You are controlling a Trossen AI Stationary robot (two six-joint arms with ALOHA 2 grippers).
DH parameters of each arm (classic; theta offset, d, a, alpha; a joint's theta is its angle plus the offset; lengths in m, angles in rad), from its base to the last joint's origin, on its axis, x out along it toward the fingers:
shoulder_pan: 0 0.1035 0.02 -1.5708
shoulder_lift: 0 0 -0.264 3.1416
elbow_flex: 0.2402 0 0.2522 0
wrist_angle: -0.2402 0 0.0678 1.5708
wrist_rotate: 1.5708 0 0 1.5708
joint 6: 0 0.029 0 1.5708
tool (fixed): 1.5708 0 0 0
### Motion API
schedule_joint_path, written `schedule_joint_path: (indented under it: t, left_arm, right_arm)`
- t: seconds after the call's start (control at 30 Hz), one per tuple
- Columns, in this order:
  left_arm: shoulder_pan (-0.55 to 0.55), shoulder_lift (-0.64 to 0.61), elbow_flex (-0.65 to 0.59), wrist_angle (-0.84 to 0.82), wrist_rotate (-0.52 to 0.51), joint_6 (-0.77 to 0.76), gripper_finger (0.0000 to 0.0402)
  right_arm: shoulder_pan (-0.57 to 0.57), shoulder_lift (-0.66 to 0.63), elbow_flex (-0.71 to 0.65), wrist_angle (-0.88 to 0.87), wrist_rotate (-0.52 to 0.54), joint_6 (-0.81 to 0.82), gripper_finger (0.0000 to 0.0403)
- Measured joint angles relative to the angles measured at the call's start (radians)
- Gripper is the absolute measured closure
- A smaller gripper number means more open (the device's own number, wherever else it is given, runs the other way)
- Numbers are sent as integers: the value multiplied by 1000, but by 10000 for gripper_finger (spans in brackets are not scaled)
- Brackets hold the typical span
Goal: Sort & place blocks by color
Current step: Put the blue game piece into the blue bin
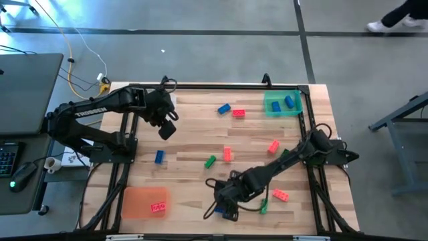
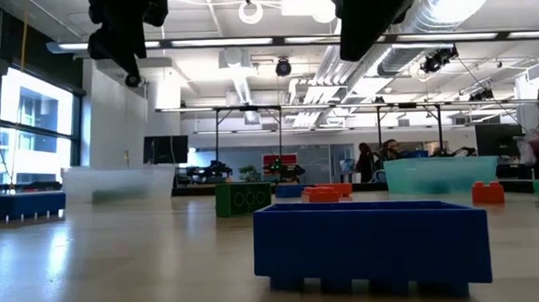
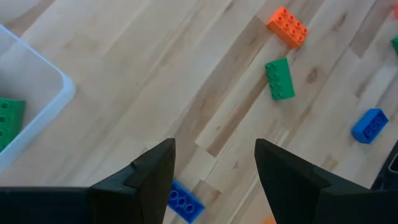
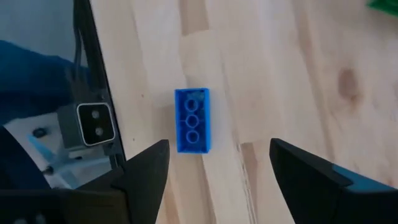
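One blue block [image 4: 192,120] lies on the table's near edge beneath the right gripper [image 4: 217,180], whose fingers stand wide and empty. Lowering squarely over its narrow sides should give a firm pinch. Left gripper [image 3: 214,180] hovers part-open, holding nothing.

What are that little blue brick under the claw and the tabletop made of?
The blue brick looks like moulded plastic: smooth, slightly glossy, with round tubes in its upturned hollow underside. The tabletop appears to be pale wood, probably joined planks, judging by the grain lines, a knot and seams between strips; its finish has a slight sheen.

bright ceiling lights, soft shadows, blurry low view
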Motion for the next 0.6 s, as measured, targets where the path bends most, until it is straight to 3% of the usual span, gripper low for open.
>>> schedule_joint_path:
  t: [0.6]
  left_arm:
    - [-38, 5, 0, 4, -21, -50, 192]
  right_arm:
    - [63, 159, 0, 99, 0, -91, 137]
